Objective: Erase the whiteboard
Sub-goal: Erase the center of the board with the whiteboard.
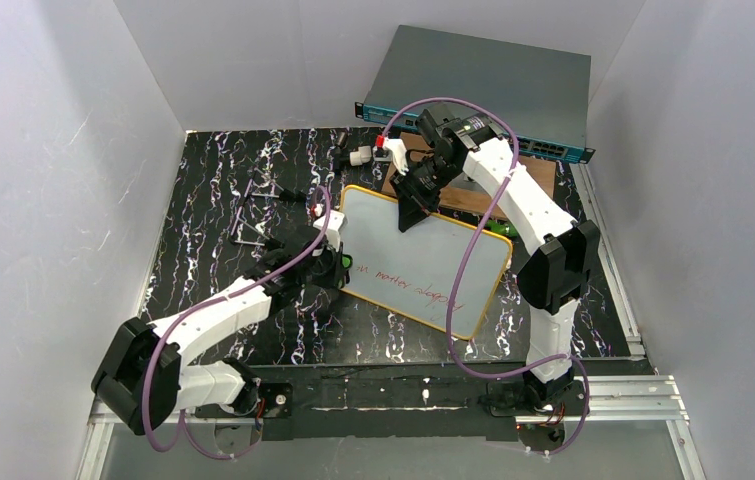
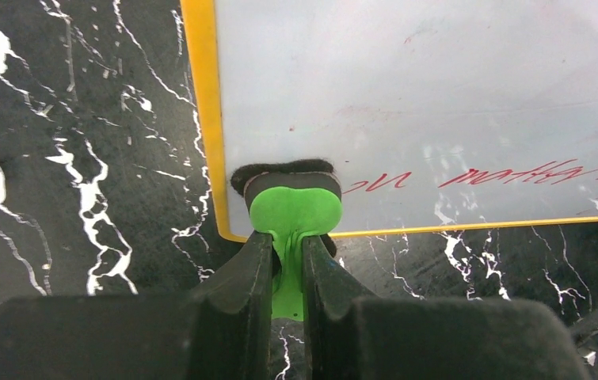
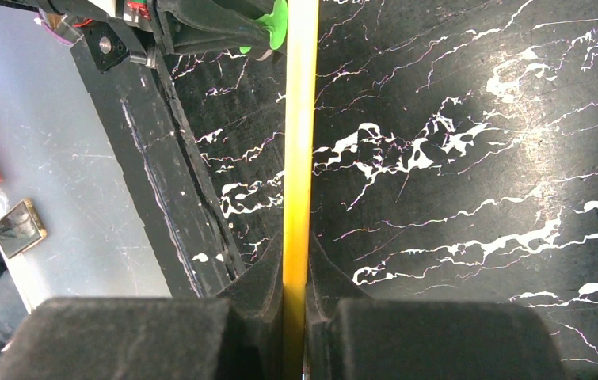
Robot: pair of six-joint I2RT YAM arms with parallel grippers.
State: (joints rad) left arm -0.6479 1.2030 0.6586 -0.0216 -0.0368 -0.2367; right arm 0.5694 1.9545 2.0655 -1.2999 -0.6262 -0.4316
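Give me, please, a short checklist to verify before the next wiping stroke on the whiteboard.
1. Left gripper shut on the green eraser: ok.
2. Right gripper shut on the yellow rim of the whiteboard: ok.
3. Eraser placed over the board, at a corner: ok.
4. Felt pressed flat on the surface: cannot tell.
5. Board clean: not ok, red writing is on it.

Black, white-veined tabletop [image 1: 213, 180]; whiteboard [image 1: 383, 235], yellow rim, red writing; green, seemingly black-felted eraser [image 2: 294, 210].
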